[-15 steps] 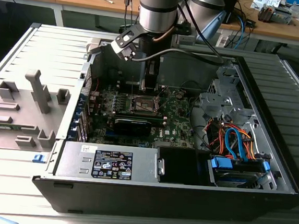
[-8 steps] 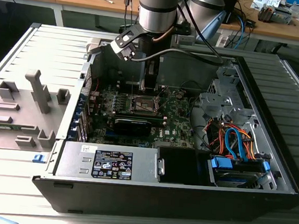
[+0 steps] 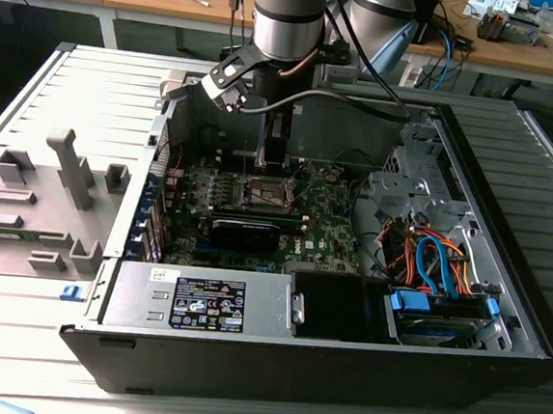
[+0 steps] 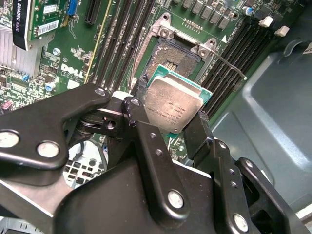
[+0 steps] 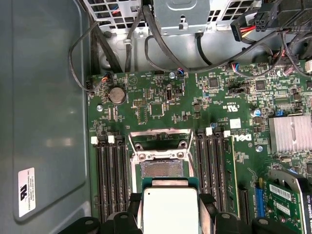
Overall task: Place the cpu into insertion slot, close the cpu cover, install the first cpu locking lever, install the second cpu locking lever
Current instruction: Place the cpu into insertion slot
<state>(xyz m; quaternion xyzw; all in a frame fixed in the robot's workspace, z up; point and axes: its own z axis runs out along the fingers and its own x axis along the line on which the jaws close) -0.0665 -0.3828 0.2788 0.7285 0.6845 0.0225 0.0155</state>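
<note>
Cpu (image 4: 173,103), pinched by its opposite edges in the end effector (image 4: 168,112), hangs over the motherboard (image 4: 68,73), not yet seated. Insertion slot (image 4: 174,57) lies bare just beyond the chip's far edge, their sides roughly parallel in the first wrist view.

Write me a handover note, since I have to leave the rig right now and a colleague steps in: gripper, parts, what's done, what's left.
The gripper is shut on the chip, gripping two opposite edges, metal top showing.
The socket is bare, with its contact field exposed. The chip hangs close by it, not seated.
The cover is swung open, off the socket.
One lever stands unlatched beside the socket.
Done: chip picked up and brought to the socket.
Left: seating the chip, closing the cover, latching both levers.
</note>
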